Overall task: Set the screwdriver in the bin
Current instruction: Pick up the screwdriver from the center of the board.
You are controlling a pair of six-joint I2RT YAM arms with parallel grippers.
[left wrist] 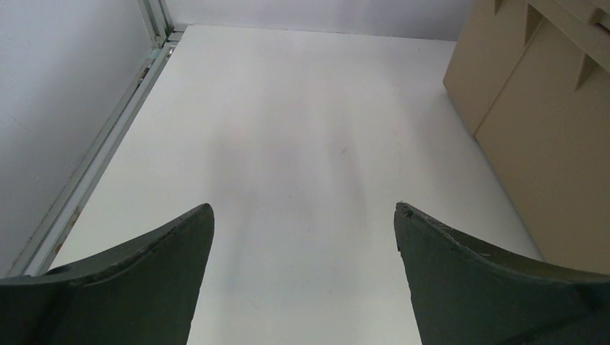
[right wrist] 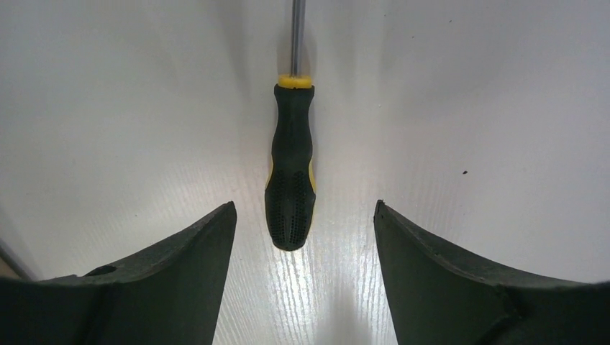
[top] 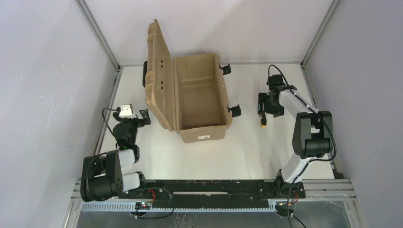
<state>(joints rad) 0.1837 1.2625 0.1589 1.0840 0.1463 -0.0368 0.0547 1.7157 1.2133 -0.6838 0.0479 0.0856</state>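
Note:
The screwdriver (right wrist: 290, 180) lies flat on the white table, black handle with a yellow collar, thin metal shaft pointing away in the right wrist view. My right gripper (right wrist: 305, 208) is open and low over it, the handle's butt end lying between the fingertips, touching neither. In the top view the right gripper (top: 264, 111) hovers right of the bin, with only the screwdriver's yellow bit (top: 263, 125) showing below it. The bin (top: 199, 95) is a tan toolbox, lid standing open on its left, tub empty. My left gripper (top: 144, 116) is open and empty left of the bin.
Black latches (top: 235, 111) stick out of the bin's right side toward the right gripper. The left wrist view shows the tan box wall (left wrist: 547, 144) at right and the metal frame rail (left wrist: 93, 158) at left. Grey walls enclose the table.

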